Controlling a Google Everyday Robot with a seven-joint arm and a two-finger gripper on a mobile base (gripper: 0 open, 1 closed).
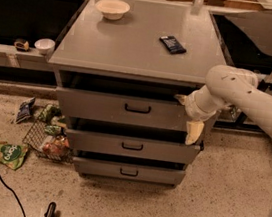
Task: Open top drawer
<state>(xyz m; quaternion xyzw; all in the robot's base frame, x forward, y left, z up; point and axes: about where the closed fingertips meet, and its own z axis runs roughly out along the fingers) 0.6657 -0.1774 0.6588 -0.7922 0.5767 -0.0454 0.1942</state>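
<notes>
The top drawer point(100, 108) is the wide grey front just under the cabinet top point(135, 45), with a small black bar handle point(137, 108) at its centre. A dark gap shows above it. My gripper point(187, 116) is at the drawer's right end, well to the right of the handle. It is open, with one pale fingertip point(180, 98) up by the drawer's top edge and the other point(193, 133) hanging below its lower edge. It holds nothing. My white arm point(249, 96) reaches in from the right.
Two shorter drawers point(131, 147) point(128, 171) sit below. A bowl point(112, 8) and a dark packet point(173, 44) lie on the cabinet top. A wire basket with snack bags point(51, 139) and a green bag point(7, 153) lie on the floor at left. A black table point(268, 28) stands at right.
</notes>
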